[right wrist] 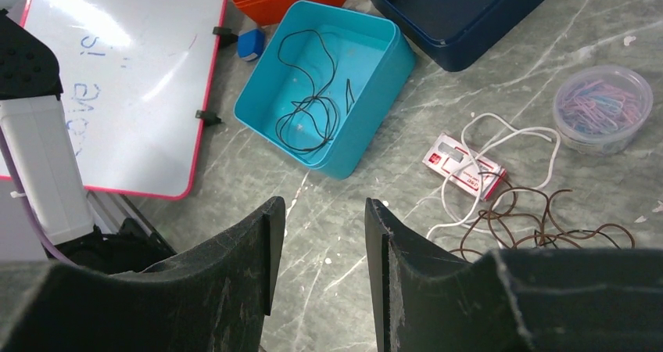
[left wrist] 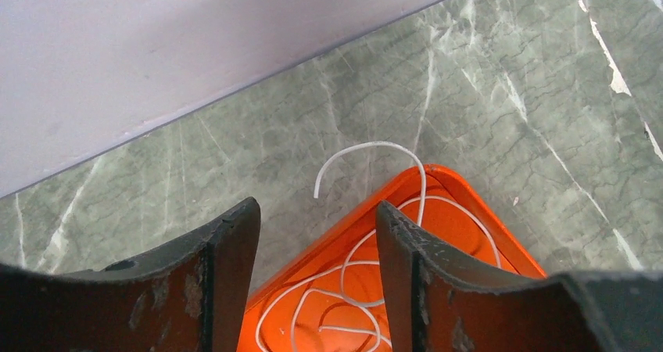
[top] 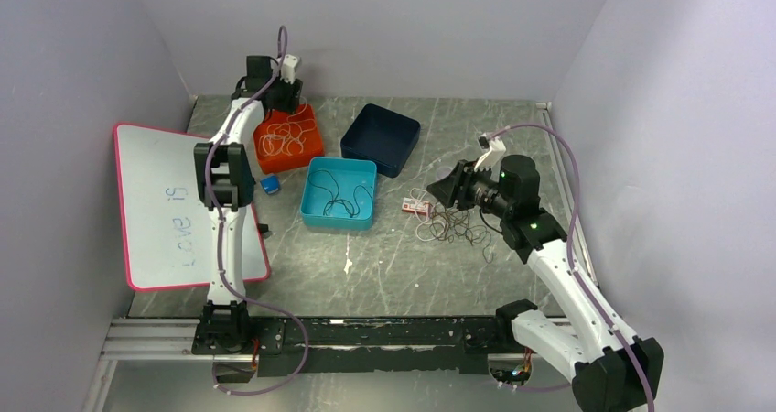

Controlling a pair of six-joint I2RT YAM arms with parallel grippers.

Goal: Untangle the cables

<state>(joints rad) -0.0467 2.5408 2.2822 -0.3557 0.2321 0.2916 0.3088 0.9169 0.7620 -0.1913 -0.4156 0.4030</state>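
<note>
White cables (left wrist: 356,270) lie looped in the orange tray (left wrist: 469,211), and one end arches over its rim onto the table. My left gripper (left wrist: 317,211) hangs open above that tray's corner with nothing between its fingers; in the top view the left gripper (top: 282,103) is at the back of the orange tray (top: 289,138). A black cable (right wrist: 313,94) lies in the teal tray (right wrist: 375,78). A tangle of white cable (right wrist: 508,133) and brown cable (right wrist: 539,223) lies on the table. Above the back of that tangle, my right gripper (right wrist: 317,207) is open and empty.
A small red and white box (right wrist: 465,164) lies under the tangle, and a clear tub of paper clips (right wrist: 602,105) stands beside it. A navy tray (top: 381,137) sits behind the teal one. A whiteboard (top: 174,206) and a small blue block (top: 270,185) are at the left.
</note>
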